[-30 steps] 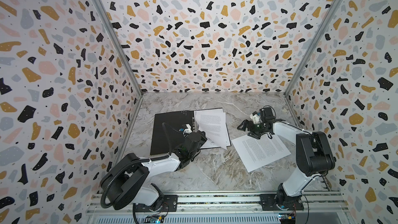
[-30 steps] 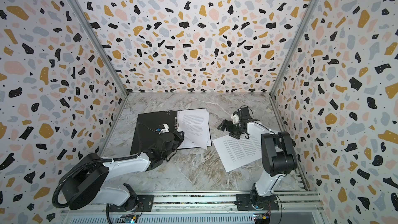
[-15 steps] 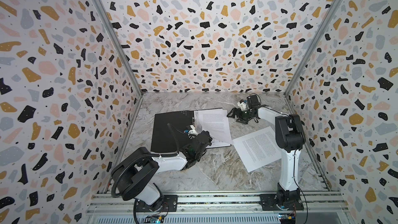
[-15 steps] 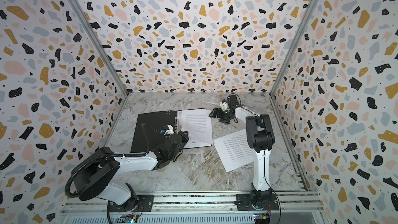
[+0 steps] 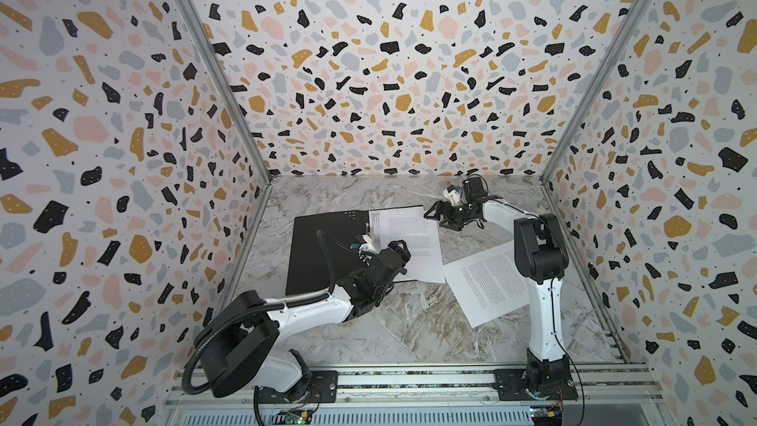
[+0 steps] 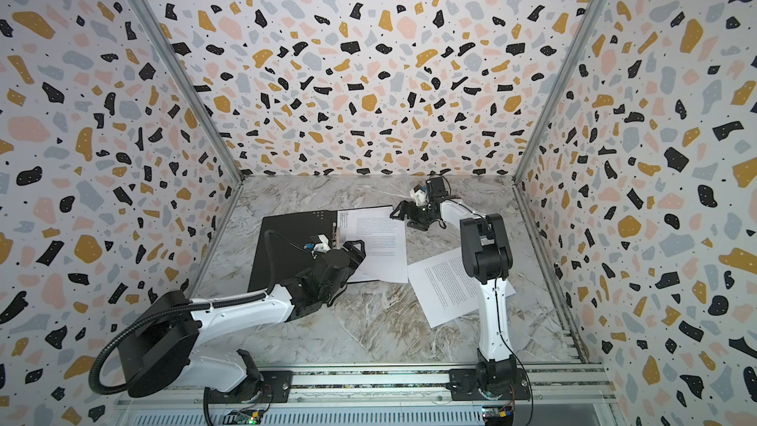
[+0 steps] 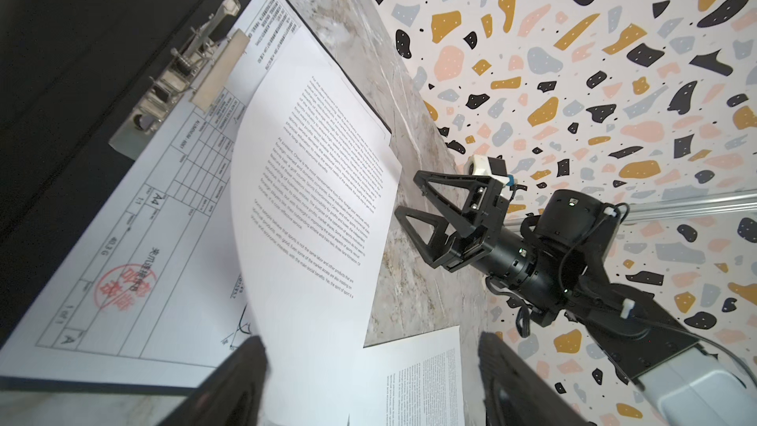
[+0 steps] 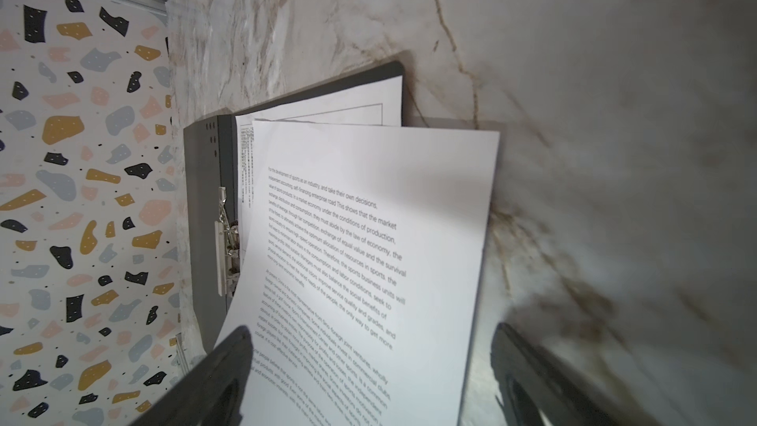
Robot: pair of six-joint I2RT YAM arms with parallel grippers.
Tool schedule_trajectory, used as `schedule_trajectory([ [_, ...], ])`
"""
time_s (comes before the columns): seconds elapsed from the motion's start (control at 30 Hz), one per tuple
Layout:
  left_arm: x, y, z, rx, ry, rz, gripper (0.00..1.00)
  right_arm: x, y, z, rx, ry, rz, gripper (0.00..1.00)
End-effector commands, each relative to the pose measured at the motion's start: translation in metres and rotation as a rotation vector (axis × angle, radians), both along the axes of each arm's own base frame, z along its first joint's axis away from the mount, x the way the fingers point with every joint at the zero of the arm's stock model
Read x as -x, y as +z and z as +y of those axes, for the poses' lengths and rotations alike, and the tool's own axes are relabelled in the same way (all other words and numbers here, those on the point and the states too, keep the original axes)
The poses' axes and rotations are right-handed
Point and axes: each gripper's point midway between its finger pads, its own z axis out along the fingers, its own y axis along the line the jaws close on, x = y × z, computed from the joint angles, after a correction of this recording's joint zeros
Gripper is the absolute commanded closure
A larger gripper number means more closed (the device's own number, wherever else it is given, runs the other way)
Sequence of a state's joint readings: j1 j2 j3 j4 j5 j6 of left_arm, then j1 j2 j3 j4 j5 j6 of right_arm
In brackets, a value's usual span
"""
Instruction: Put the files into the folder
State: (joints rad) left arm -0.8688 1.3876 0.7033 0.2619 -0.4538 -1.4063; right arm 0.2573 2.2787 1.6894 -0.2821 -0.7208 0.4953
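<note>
The left hand, closed a moment ago over the near edge of the folder, now has its fingers spread wide, so it has let go of the top text sheet. In the left wrist view the sheet's near corner runs loose between the parted fingers, gripped by neither. That sheet lies on the folder's right half, over the diagram sheet, which is tucked under the metal clip at the folder's spine. Its spine-side edge bows up by the clip, and it sits skewed, overhanging the folder's right edge. Meanwhile the right hand has swung away from the loose text sheet to the folder's far right corner. There it hangs low with its fingers apart, just beside the top sheet's far corner; whether it touches the paper I cannot tell. My reading is that one text sheet is delivered but not squared, and the right hand is probably placed to nudge it inside the cover. The loose sheet remains on the desk to the right of the folder, its corner just beside the overhanging sheet, so it is yet to be filed.
</note>
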Motion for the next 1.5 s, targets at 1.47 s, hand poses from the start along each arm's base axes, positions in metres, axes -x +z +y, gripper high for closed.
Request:
schedule_trajectory([
  [1.47, -0.027, 0.015, -0.059, -0.266, -0.61, -0.065, 0.12, 0.011, 0.072, -0.053, -0.025, -0.179, -0.085, 0.01],
])
